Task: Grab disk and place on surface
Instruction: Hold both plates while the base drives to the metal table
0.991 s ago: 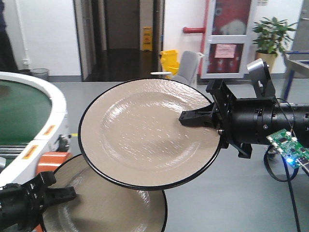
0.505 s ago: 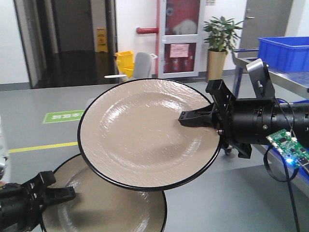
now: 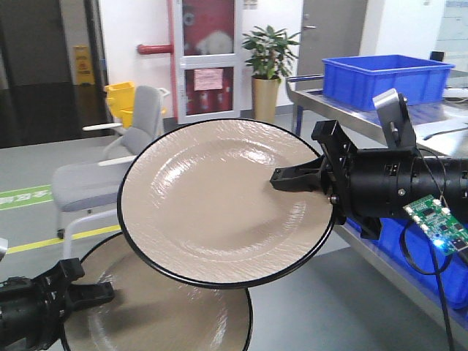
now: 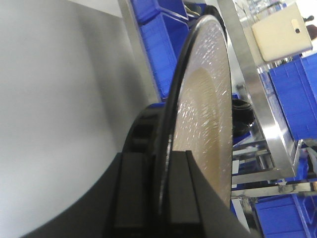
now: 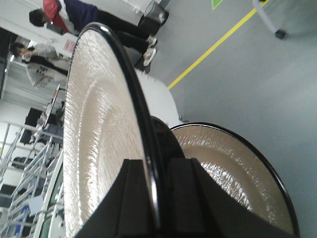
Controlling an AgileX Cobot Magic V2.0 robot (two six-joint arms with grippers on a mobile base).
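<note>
- Exterior front-facing view: the right gripper (image 3: 296,180) is clamped on the right rim of a beige, black-edged disk (image 3: 212,201), which it holds in mid-air.
- Below that disk and partly under it, a second disk (image 3: 161,318) is pinched at its left rim by the left gripper (image 3: 88,294).
- Grabbing looks done and placing is left. Beneath that disk only grey floor (image 3: 307,307) shows, no tabletop, so I judge the set-down not yet begun.
</note>
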